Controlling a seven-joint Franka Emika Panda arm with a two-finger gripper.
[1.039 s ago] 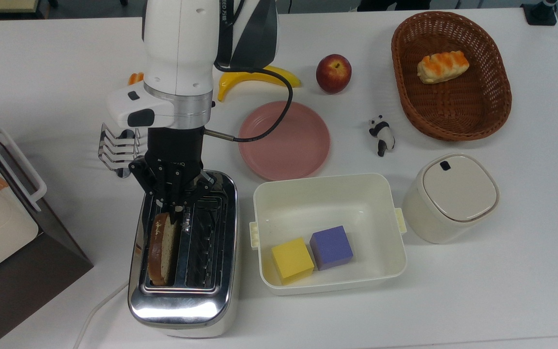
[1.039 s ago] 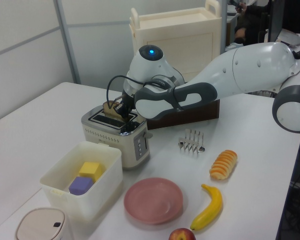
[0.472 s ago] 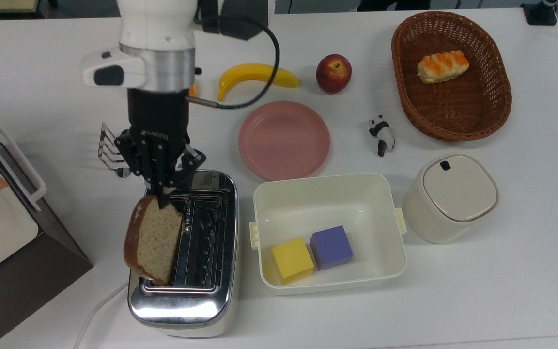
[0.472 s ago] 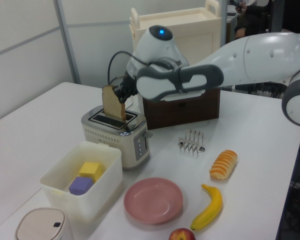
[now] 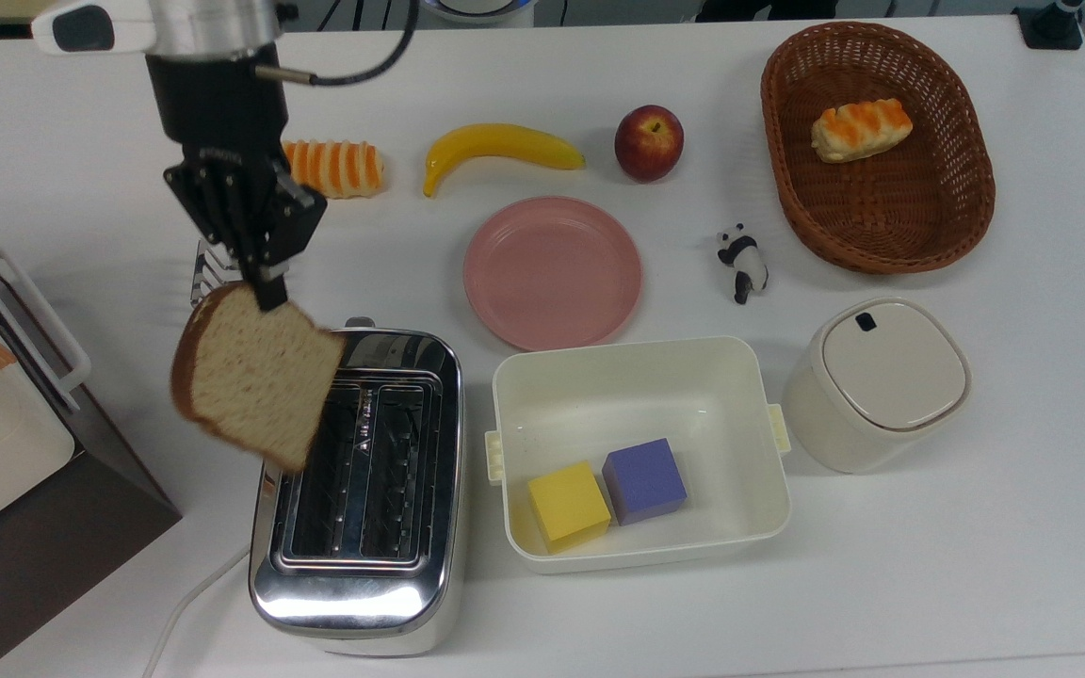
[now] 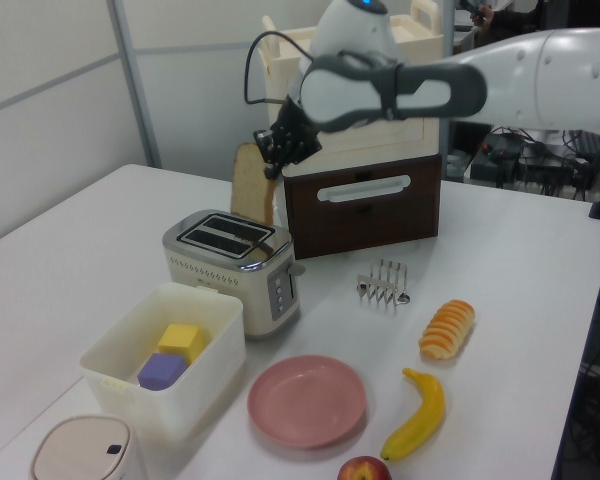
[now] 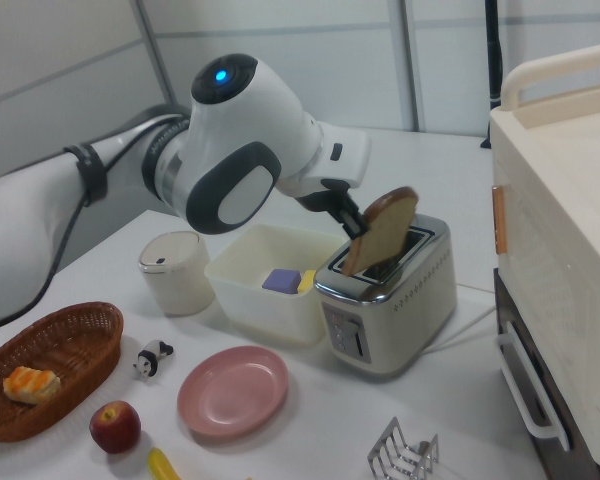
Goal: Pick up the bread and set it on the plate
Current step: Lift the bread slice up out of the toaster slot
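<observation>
bread lifted clear of the toaster.
my gripper [image 5: 267,290] pinched the bread [image 5: 255,375] above the toaster [image 5: 364,490]; plate [image 5: 552,271] lay apart.

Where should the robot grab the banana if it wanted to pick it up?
Probably around the thick middle of the banana, coming straight down from above. It lies flat on the table with open space all round, and its curved middle is narrow enough for two fingers to straddle.

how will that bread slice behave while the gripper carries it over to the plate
The bread is pinched at one edge by the gripper and hangs flat without drooping, so it is probably fairly stiff and light. Held by so little, it may swing or slip. It should land flat on the plate.
</observation>
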